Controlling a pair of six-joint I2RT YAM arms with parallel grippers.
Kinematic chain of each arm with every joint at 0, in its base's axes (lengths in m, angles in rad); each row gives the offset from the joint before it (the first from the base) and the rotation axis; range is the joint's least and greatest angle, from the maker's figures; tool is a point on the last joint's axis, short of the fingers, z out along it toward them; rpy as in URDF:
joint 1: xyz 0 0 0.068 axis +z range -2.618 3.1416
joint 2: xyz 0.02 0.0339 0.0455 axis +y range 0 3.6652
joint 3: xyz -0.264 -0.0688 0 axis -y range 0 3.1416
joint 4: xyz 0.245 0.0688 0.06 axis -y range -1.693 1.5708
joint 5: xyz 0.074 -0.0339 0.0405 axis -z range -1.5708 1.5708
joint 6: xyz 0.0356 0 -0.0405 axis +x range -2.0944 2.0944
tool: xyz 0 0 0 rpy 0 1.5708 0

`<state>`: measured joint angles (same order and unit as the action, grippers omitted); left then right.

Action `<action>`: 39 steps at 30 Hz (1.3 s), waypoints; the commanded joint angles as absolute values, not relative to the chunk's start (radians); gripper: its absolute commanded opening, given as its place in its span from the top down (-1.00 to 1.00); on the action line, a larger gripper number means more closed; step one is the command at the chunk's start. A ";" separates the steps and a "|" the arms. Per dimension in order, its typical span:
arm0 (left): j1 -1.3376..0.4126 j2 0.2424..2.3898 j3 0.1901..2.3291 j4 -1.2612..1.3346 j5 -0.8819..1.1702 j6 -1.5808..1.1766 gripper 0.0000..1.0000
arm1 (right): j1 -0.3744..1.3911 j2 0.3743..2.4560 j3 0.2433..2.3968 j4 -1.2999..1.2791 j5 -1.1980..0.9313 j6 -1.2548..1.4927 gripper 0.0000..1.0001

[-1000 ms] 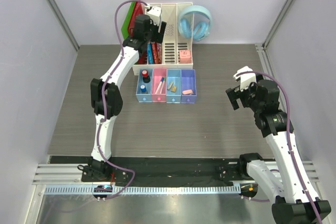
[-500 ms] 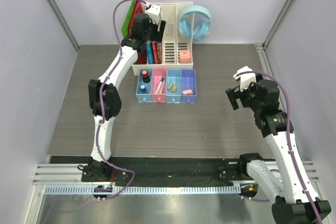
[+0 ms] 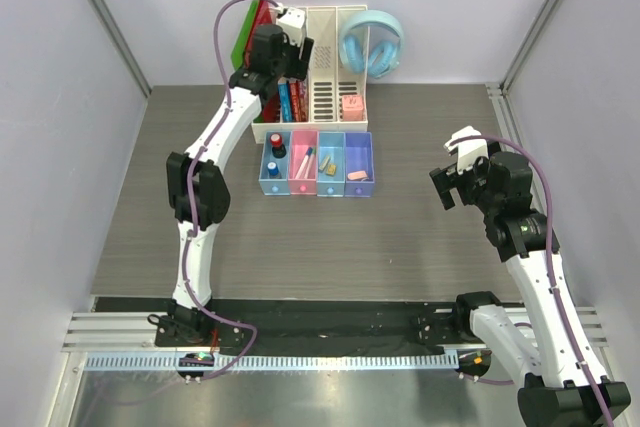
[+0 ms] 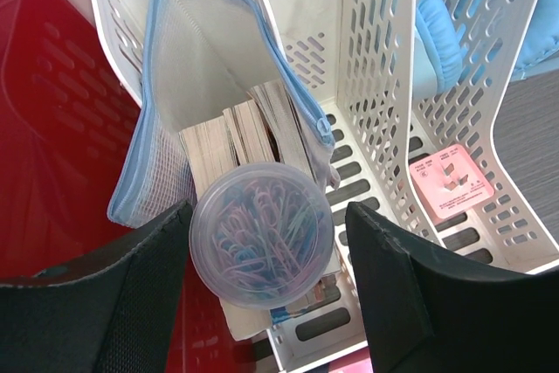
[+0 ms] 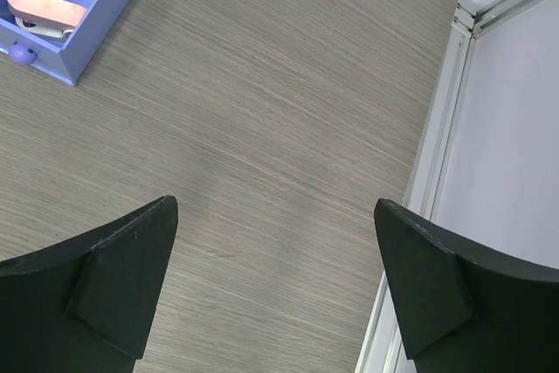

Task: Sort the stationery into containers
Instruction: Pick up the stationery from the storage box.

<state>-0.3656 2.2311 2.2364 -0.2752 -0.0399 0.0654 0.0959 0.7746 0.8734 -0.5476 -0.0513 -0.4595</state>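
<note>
A clear round box of coloured paper clips rests on the upright books in the white file organizer's left slot. My left gripper is open around it: the left finger is at its edge and the right finger stands a little off. The row of containers sits in front of the organizer, holding a red-topped stamp, a marker, tan erasers and a pink piece. My right gripper hangs open over bare table, right of the purple-blue tray.
The white file organizer stands at the back with red and green folders on its left and light blue headphones on its right. A pink block lies in its right slot. A blue mesh pouch leans against the books. A metal rail borders the table's right side.
The left jaws have narrowed slightly around the round box, and the left arm has shifted a little. The right arm has not moved.
</note>
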 commanded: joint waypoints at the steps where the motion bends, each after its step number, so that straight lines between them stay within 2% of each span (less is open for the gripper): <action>1: -0.368 2.163 2.227 -0.279 -0.025 0.081 -0.40 | 0.094 0.770 0.914 -0.529 -0.057 -0.442 -0.99; 7: -0.368 2.157 2.210 -0.287 -0.023 0.090 -0.19 | 0.094 0.770 0.919 -0.529 -0.057 -0.440 -0.99; 8: -0.368 2.157 2.210 -0.287 -0.021 0.091 -0.03 | 0.094 0.769 0.920 -0.528 -0.055 -0.440 -0.99; 10: -0.370 2.157 2.212 -0.288 -0.023 0.095 0.13 | 0.092 0.772 0.920 -0.529 -0.055 -0.439 -0.99; 11: -0.370 2.154 2.212 -0.291 -0.021 0.095 0.32 | 0.094 0.772 0.920 -0.529 -0.055 -0.437 -0.99; 17: -0.371 2.146 2.238 -0.330 -0.006 0.104 0.84 | 0.094 0.769 0.922 -0.529 -0.055 -0.436 -0.99; 23: -0.411 2.091 2.218 -0.405 0.075 0.129 0.98 | 0.092 0.764 0.923 -0.528 -0.052 -0.437 -0.99; 31: -0.523 2.011 2.096 -0.434 0.130 0.140 0.97 | 0.091 0.762 0.933 -0.531 -0.052 -0.436 -0.99; 39: -0.617 2.068 2.054 -0.437 0.143 0.109 1.00 | 0.086 0.750 0.922 -0.534 -0.055 -0.433 -0.99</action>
